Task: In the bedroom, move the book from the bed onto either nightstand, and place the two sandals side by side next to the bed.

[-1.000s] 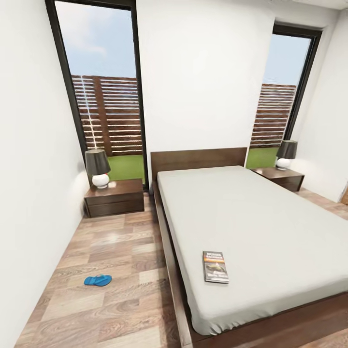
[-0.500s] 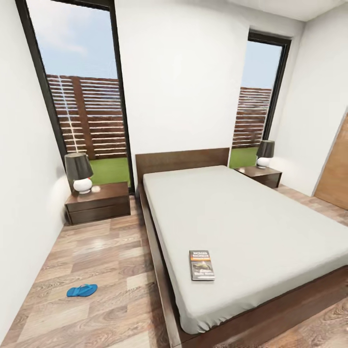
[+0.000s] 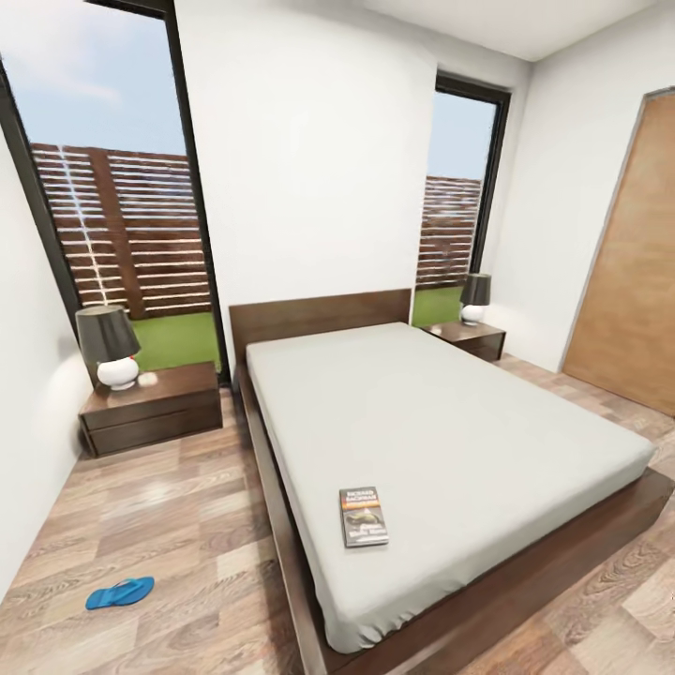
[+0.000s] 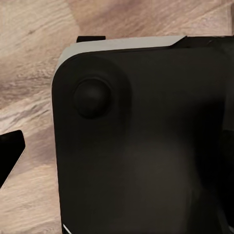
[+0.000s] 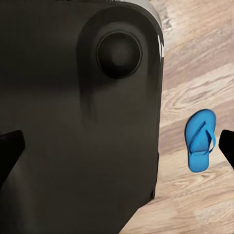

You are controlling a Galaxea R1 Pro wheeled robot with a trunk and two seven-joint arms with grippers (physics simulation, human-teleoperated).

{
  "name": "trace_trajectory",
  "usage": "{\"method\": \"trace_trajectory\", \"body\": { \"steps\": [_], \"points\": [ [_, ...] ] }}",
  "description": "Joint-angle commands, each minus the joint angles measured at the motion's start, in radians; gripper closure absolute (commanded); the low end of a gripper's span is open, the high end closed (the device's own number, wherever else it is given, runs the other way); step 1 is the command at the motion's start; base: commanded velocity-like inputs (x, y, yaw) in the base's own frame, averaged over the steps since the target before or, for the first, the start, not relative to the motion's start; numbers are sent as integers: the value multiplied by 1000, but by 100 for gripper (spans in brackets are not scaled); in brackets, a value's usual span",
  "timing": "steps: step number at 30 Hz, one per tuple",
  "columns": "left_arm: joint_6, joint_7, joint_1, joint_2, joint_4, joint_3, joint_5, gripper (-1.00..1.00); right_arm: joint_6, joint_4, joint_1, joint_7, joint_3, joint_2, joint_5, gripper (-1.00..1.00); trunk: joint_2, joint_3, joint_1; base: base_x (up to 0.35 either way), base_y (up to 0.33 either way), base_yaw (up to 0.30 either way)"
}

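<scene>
The book (image 3: 364,516), dark with an orange band, lies flat on the grey mattress of the bed (image 3: 450,422), close to its near left edge. One blue sandal (image 3: 120,592) rests on the plank floor left of the bed. A nightstand (image 3: 155,405) stands at the bed's left by the headboard, and another nightstand (image 3: 466,337) at its far right. In the right wrist view a blue sandal (image 5: 200,140) lies on the floor beside my black base (image 5: 78,117); I cannot tell whether it is the same one. My right gripper (image 5: 117,146) is open and holds nothing. My left gripper (image 4: 117,151) hangs open over my base.
Each nightstand carries a dark-shaded lamp (image 3: 109,345). A white wall runs close along the left floor strip. A brown wooden door (image 3: 630,272) stands in the right wall. Tall windows flank the headboard. Wood floor wraps around the bed's foot.
The head camera has swung to the right, so the whole picture has slid left and the door has come into view. The book and the sandal lie where they were.
</scene>
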Motion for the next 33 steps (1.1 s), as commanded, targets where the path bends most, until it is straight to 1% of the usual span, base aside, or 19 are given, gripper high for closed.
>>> {"method": "trace_trajectory", "body": {
  "steps": [1,10,13,33],
  "points": [
    [-3,0,0,0,0,0,0,-100,0,0,0,-1,0,0,0,-100,0,0,0,211,0,-222],
    [-3,0,0,0,0,0,0,-100,0,0,0,-1,0,0,-1,-100,0,7,0,278,0,-224],
    [-3,0,0,0,0,0,0,-100,1,0,0,-1,0,0,-1,-100,0,9,0,176,0,-224],
    [-3,0,0,0,0,0,0,-100,1,0,0,-1,0,0,-1,-100,0,24,0,20,0,-233]
  ]
}}
